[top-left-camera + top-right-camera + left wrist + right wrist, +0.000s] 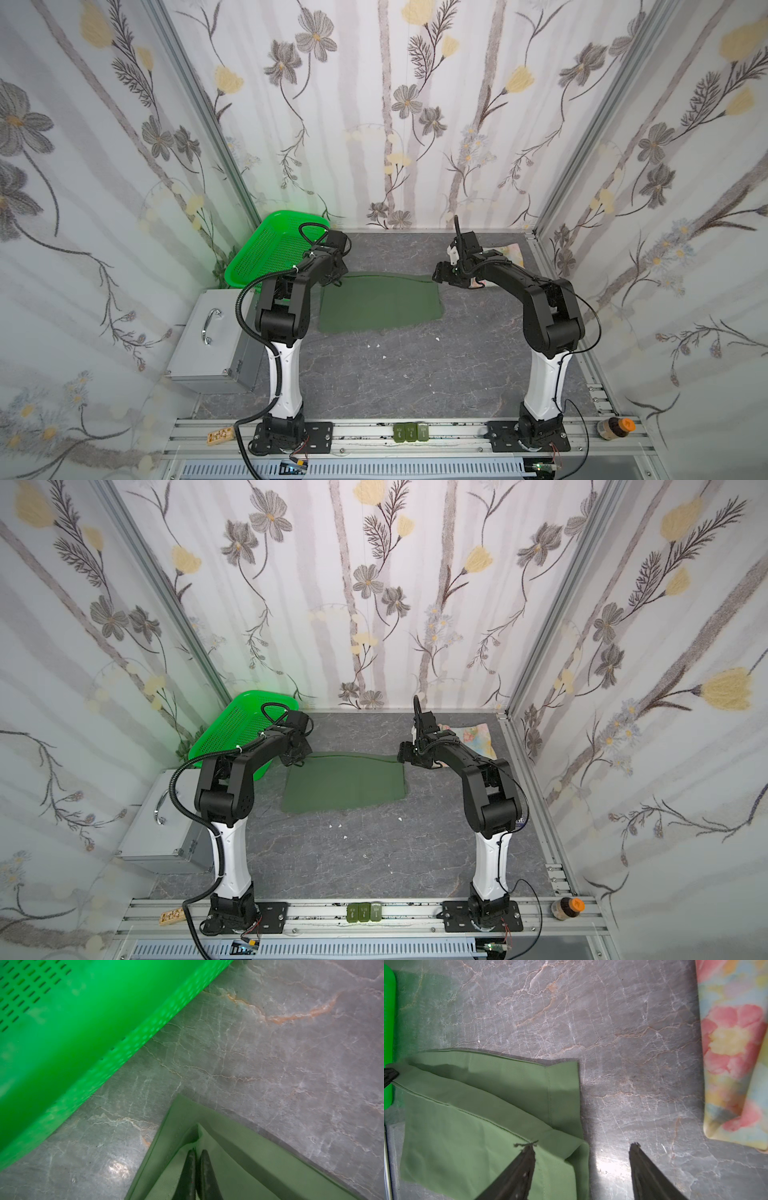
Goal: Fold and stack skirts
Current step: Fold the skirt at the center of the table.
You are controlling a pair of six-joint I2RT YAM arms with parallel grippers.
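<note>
The dark green skirt [378, 303] [345, 785] lies folded on the marble tabletop between the arms. My left gripper [334, 282] [197, 1152] is shut on its far left corner, and the cloth [239, 1167] rises in a small fold at the fingertips. Over the skirt's far right corner [467, 1126] my right gripper [436, 276] [583, 1146] stands open. One finger is above the cloth, the other above bare table. The pale floral skirt [509, 251] [733, 1053] lies folded at the back right, partly hidden behind the right arm.
A bright green mesh basket [266, 253] [72, 1032] leans in the back left corner, close to the left gripper. A metal case [208, 345] sits at the left. On the front rail are small green blocks [411, 432] and a bottle [615, 428].
</note>
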